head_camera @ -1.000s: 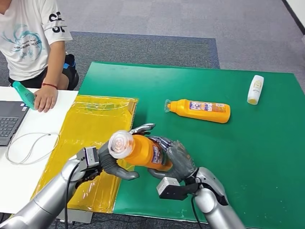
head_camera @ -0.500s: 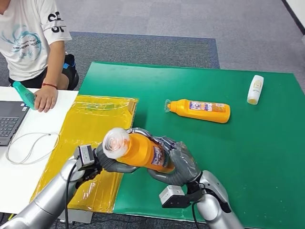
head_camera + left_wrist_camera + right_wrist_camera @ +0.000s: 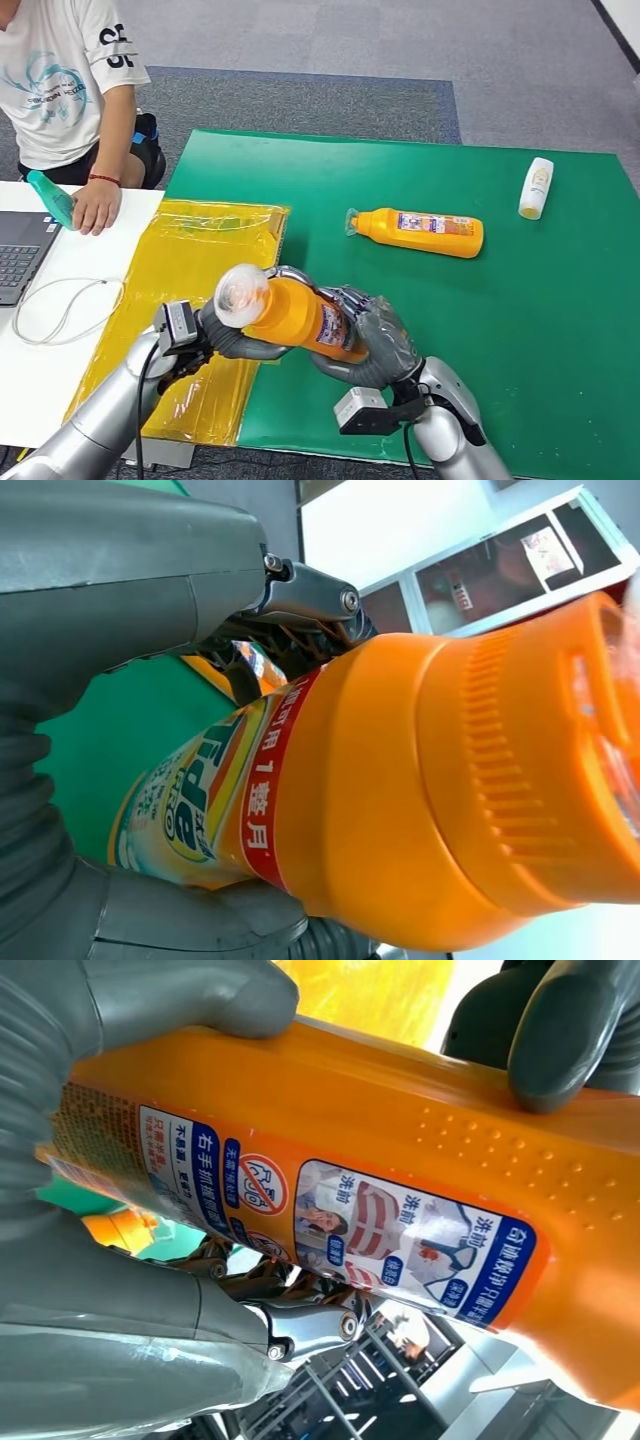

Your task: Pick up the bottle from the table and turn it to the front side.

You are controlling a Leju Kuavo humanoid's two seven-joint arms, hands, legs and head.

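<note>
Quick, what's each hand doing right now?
Left hand: holding the orange bottle near its cap end.
Right hand: holding the same bottle at its base end.

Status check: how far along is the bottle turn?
Done: the orange bottle is off the green mat. In hand: the left hand holds its cap end, the right hand its base. Left: the turn; whether the front faces out yet is unclear.
</note>
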